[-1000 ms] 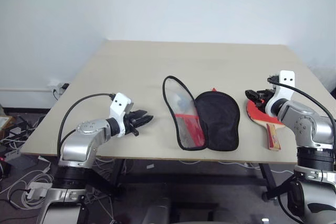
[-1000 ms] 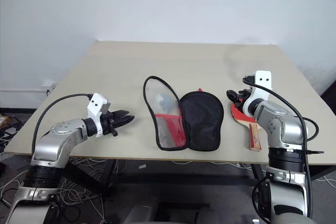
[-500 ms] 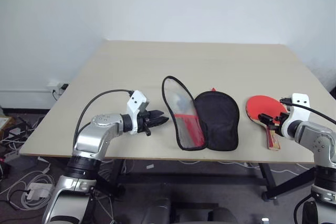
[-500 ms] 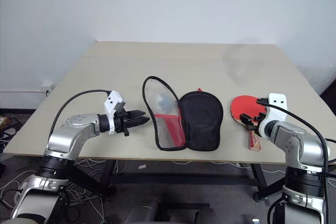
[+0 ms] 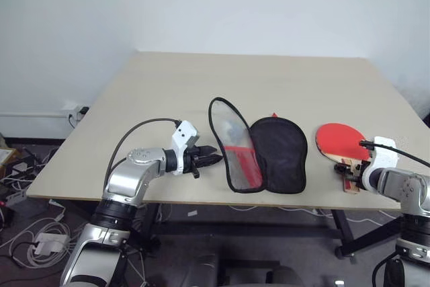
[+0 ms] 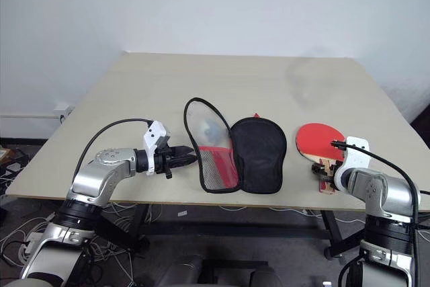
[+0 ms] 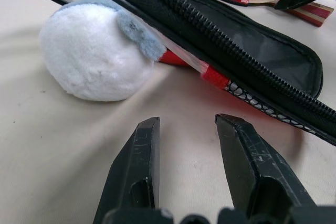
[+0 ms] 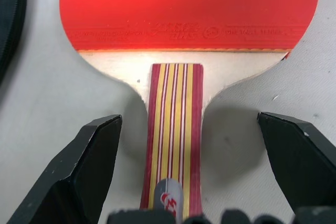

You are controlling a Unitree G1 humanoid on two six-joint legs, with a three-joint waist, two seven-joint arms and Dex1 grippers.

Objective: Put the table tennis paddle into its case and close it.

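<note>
- The right claw [image 8: 181,171] stands spread wide astride the paddle [image 5: 344,141] handle, a finger on each side and neither touching it; it holds nothing.
- The left claw [image 5: 213,158] has its fingers a little apart and empty, just short of the near-left edge of the case [image 5: 259,153].
- Table [image 5: 168,92]: bears everything, with the case at the middle near the front edge and the paddle well to its right.
- Case: lies unzipped and open, black lining up on the right half, clear panel raised at a tilt on the left half; a white fluffy ball [image 7: 94,51] sits under the raised panel in the left wrist view.
- Paddle: lies flat on the table outside the case, red face up, handle pointing toward the front edge.
- Progress, as I judge it: early. The case is already open, but the paddle is not yet gripped. Left to do: clamp the handle, carry the paddle into the case, fold the case over and zip it.
</note>
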